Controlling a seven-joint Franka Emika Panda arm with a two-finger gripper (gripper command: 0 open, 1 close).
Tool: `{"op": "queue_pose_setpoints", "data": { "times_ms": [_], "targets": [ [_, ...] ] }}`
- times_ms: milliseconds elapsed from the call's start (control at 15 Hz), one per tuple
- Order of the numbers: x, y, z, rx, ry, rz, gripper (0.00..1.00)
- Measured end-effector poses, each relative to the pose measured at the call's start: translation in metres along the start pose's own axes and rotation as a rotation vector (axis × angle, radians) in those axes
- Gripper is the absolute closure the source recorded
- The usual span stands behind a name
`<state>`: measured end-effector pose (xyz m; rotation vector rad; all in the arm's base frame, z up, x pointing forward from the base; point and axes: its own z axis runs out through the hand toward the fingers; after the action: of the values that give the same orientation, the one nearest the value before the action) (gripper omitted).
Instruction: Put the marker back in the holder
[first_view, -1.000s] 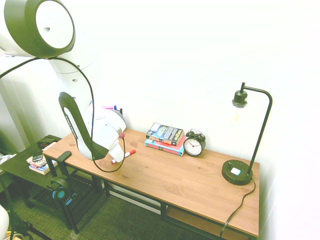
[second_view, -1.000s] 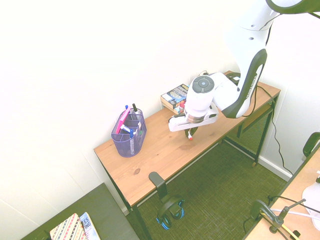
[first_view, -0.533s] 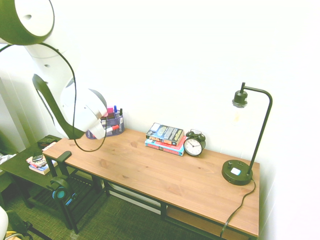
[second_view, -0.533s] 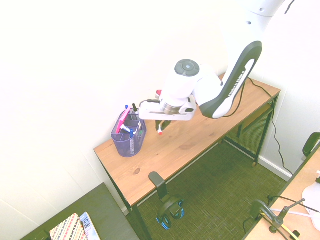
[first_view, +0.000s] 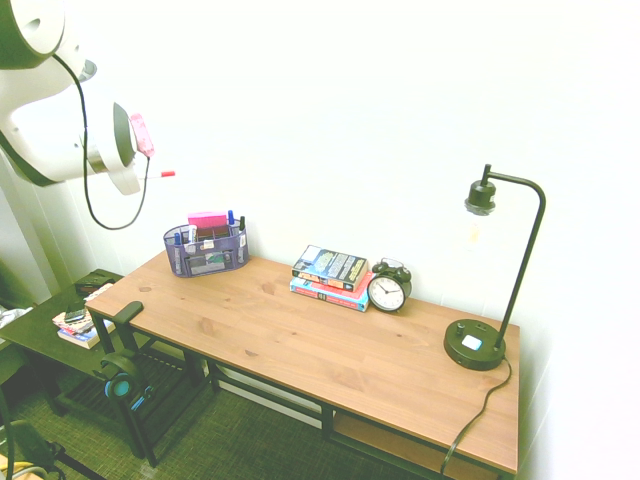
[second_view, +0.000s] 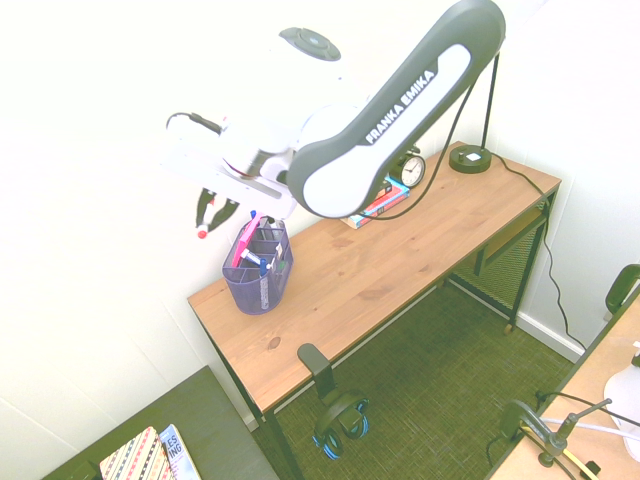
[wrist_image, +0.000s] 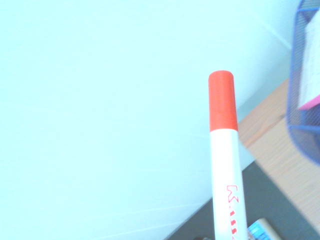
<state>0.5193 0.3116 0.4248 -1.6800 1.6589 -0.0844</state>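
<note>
Red cap, white barrel: marker (second_view: 208, 214) pinched up in the air
So the jaws (second_view: 214, 216) are closed down to the barrel's width, left of centre in the second exterior view, just up and left of the purple mesh holder (second_view: 256, 292) on the wooden surface (second_view: 330, 300). Marker's tilted, cap end sticking out, so I'd guess a bad angle could catch the rim or the pens inside, and letting go too early might drop it outside.
</note>
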Motion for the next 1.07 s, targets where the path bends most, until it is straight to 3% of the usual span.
{"op": "queue_pose_setpoints", "data": {
  "times_ms": [200, 467, 600, 867, 1067],
  "targets": [
    [-0.007, 0.005, -0.008, -0.029, -0.055, 0.178, 1.0],
    [0.043, 0.044, -0.009, -0.019, -0.079, 0.396, 1.0],
    [0.065, 0.072, -0.004, -0.03, -0.119, 0.466, 1.0],
    [0.059, 0.119, 0.022, -0.069, -0.235, 0.57, 1.0],
    [0.085, 0.134, 0.049, -0.024, -0.244, 0.636, 1.0]
  ]
}}
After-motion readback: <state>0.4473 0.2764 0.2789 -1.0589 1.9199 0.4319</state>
